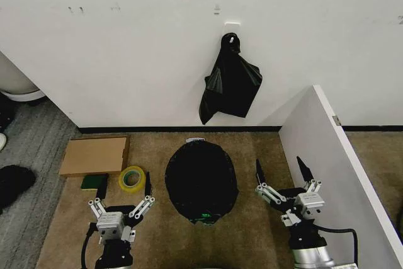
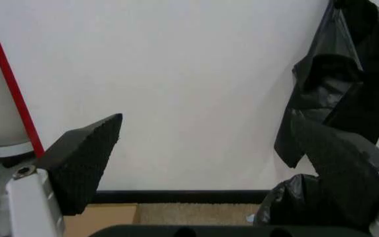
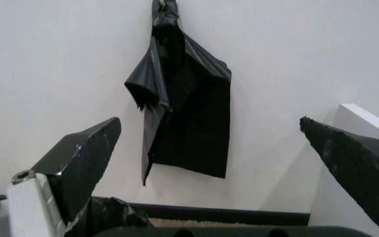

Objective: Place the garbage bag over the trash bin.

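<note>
While the garbage bag [image 1: 201, 183] already drapes the trash bin on the carpet, left hand [image 1: 123, 201] and right hand [image 1: 283, 172] flank it, fingers apart, empty, the left slightly nearer.

Light is even and diffuse across the white wall [image 1: 157, 48], with no hard highlights; it dims toward the top corners of the head view, a mild vignette. The hanging black bag bundle [image 1: 230, 83] throws only a faint, soft shadow on the wall beside it. The garbage bag [image 1: 201, 181] on the floor reads as a nearly featureless black mass, its folds lost in underexposure apart from a small greenish glint at its near edge. In the wrist views the near finger pads [image 2: 84, 163] are in reasonable focus, about as sharp as the wall and bundle behind. The carpet [image 1: 252, 237] looks flat and slightly grainy.
</note>
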{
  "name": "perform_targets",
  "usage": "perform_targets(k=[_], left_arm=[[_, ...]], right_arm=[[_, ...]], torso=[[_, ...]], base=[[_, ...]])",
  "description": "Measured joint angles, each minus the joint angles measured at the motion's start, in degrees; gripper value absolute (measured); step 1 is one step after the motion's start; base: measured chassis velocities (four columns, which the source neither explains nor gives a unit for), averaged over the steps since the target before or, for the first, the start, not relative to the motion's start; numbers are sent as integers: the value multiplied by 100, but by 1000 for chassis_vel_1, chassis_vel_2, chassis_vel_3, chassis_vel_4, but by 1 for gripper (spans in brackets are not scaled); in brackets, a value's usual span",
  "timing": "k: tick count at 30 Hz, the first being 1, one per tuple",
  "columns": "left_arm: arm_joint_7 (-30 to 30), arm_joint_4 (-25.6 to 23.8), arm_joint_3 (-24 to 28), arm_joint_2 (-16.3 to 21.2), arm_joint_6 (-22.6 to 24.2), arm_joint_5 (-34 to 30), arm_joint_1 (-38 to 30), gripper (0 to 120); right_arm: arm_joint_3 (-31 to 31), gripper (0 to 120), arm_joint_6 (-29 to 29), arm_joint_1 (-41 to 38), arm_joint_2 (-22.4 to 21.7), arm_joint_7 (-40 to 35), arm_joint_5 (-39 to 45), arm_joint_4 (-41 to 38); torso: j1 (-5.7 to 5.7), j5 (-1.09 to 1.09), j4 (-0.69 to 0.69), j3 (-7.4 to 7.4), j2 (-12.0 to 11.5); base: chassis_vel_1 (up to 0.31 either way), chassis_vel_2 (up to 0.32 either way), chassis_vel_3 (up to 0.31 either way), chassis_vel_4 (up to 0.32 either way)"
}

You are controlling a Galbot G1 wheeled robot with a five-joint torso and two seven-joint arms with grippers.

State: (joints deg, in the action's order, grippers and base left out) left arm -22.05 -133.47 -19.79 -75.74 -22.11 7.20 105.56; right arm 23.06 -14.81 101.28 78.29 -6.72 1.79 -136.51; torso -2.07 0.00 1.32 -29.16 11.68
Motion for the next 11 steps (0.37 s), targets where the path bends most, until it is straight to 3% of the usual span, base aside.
perform_targets(k=[11], left_arm=[[0,0,20,-45,-43,122,48,100]], right_arm=[[3,100,10,17,41,-6,1,-62]], torso=[[0,0,0,0,0]], base=[[0,0,0,0]])
